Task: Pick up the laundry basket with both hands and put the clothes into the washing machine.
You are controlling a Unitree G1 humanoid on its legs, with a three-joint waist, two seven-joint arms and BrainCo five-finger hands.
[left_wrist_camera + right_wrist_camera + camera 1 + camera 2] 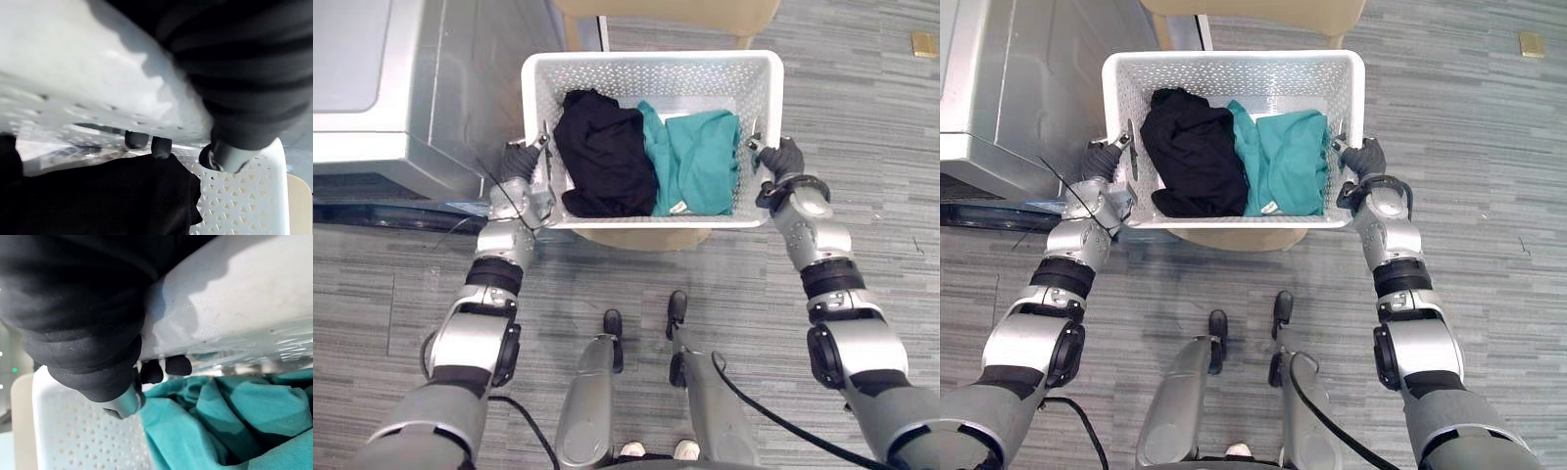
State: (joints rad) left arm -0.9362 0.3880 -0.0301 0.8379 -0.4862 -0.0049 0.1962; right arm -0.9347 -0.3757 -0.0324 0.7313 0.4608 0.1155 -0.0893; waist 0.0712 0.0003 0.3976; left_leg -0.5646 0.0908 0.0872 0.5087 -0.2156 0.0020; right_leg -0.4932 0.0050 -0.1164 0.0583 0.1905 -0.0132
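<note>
I take the set-down step to be in hand. The basket (651, 70) sits straight ahead of the robot, held by its two short sides, with a black garment (602, 162) heaped in its left half and a teal garment (695, 162) touching it on the right.

The left hand (524, 157) is clamped on the left rim. Its wrist view shows dark fingertips (137, 139) hooked under the rim and poking inside, just above the black cloth. The right hand (781, 157) grips the right rim the same way, its fingertips (178, 364) curled in beside the teal folds.

A tan surface (636, 238) lies beneath the basket. I cannot tell whether the basket has cleared it or rests on it.

The clothes are both inside, so nothing has been loaded. I judge the next move to be a release of both rims, with the basket left on the tan surface.

The basket is rectangular white plastic with rounded corners, a smooth thick rim and walls pierced by small holes, so it looks stiff but light. Both garments look soft and matte, crumpled into loose folds. The washer is smooth silver-grey metal with a flat top. The floor (862, 108) is grey with a streaked, plank-like grain.
</note>
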